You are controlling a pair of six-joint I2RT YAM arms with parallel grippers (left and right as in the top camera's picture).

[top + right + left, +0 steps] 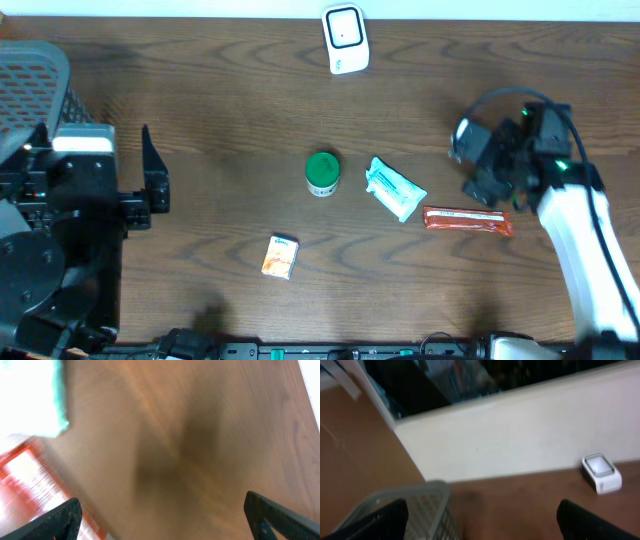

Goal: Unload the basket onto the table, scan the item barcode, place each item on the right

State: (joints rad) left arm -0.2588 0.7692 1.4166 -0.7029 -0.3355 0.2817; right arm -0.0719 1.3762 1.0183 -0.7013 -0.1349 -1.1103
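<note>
The scanner sits at the table's far edge. A jar, pouch and bar lie mid-table (left to right).

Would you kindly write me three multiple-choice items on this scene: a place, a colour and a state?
1. Where does the white boxy barcode scanner stand on the brown wooden table?
A. At the far edge, near the middle
B. At the left edge
C. At the near edge
2. What colour is the lid of the small round jar?
A. Red
B. Green
C. Blue
3. How is the right claw?
A. Shut, empty
B. Open, holding nothing
C. Shut on the scanner
Answers: 1 A, it sits at the top edge overhead; 2 B, the lid shows green; 3 B, only wood lies between its wide-apart fingers.
</note>
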